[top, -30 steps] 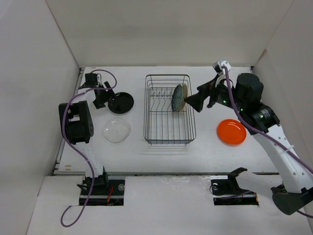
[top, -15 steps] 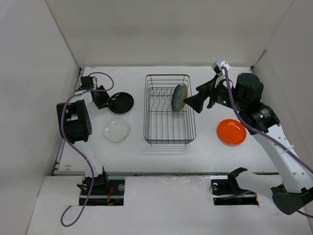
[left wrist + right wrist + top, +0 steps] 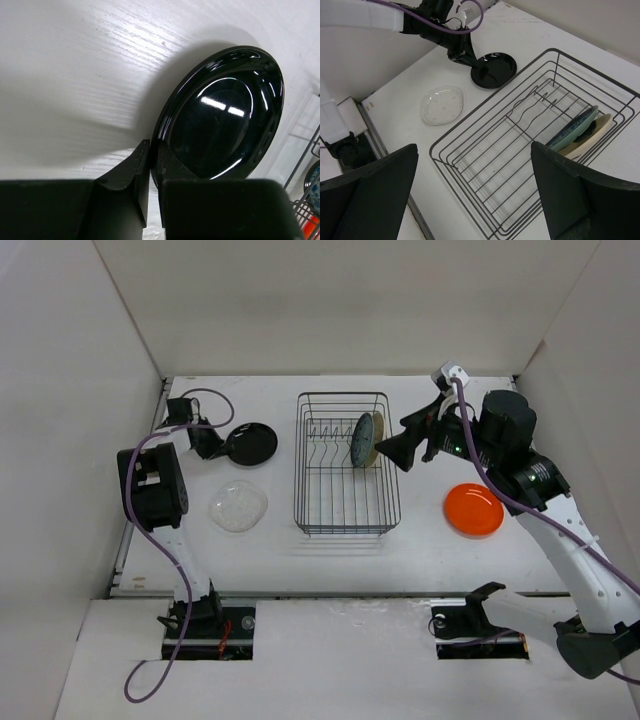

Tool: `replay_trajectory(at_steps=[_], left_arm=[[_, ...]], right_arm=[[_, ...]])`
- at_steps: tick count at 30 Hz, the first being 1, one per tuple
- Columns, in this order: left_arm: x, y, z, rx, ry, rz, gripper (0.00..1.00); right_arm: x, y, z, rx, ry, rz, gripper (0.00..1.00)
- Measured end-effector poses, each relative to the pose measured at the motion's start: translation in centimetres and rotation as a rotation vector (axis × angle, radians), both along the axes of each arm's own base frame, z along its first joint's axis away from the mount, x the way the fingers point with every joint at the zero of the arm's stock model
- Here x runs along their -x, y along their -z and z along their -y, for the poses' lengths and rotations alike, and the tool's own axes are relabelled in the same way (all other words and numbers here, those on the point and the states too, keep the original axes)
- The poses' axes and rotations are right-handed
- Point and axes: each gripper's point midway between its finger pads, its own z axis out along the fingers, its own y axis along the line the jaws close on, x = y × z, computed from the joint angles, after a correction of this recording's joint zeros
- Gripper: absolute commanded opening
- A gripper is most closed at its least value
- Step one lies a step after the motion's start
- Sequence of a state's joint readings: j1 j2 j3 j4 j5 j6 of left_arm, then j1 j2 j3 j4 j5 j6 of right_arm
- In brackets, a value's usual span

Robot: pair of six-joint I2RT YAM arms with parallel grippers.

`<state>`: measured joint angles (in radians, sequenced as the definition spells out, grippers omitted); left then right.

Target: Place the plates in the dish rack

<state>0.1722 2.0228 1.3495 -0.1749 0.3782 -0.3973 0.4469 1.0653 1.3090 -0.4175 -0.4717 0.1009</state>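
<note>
My left gripper (image 3: 214,445) (image 3: 154,150) is shut on the left rim of the black plate (image 3: 252,443) (image 3: 222,115) (image 3: 494,69), which lies on the table left of the dish rack (image 3: 345,465) (image 3: 530,165). A teal patterned plate (image 3: 364,439) (image 3: 572,131) and a cream plate (image 3: 376,441) (image 3: 592,131) stand upright in the rack's right side. The clear glass plate (image 3: 239,506) (image 3: 441,104) lies flat near the rack's left front. The orange plate (image 3: 474,509) lies right of the rack. My right gripper (image 3: 392,450) (image 3: 475,185) hovers open over the rack's right edge, holding nothing.
White walls close in the table on the left, back and right. The left arm's purple cable (image 3: 200,400) loops over the back left corner. The rack's upright prongs (image 3: 540,97) run along its middle.
My left gripper has shut on the black plate's rim, and the plate has shifted slightly right and back. The right arm has barely moved.
</note>
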Motion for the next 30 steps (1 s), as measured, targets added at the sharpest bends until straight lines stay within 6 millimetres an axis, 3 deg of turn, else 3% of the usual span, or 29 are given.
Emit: replay_trajectory(at_steps=[11, 15, 19, 25, 30], left_arm=[[-0.6, -0.1, 0.0, 0.008, -0.022, 0.017, 0.0], [-0.7, -1.3, -0.1, 0.004, -0.025, 0.046, 0.0], [0.1, -4.5, -0.4, -0.03, -0.045, 0.11, 0.0], [-0.3, -11.7, -0.9, -0.079, -0.067, 0.285, 0.0], [0.4, -16.5, 0.9, -0.085, -0.031, 0.392, 0.0]], right_arm=[[-0.5, 0.4, 0.0, 0.006, 0.011, -0.007, 0.98], [-1.5, 1.3, -0.4, 0.015, 0.016, -0.025, 0.98], [-2.4, 3.0, -0.9, 0.025, 0.016, -0.066, 0.98], [-3.8, 4.1, -1.6, 0.006, -0.002, -0.092, 0.98], [-5.9, 4.3, -3.3, -0.023, -0.072, -0.072, 0.98]])
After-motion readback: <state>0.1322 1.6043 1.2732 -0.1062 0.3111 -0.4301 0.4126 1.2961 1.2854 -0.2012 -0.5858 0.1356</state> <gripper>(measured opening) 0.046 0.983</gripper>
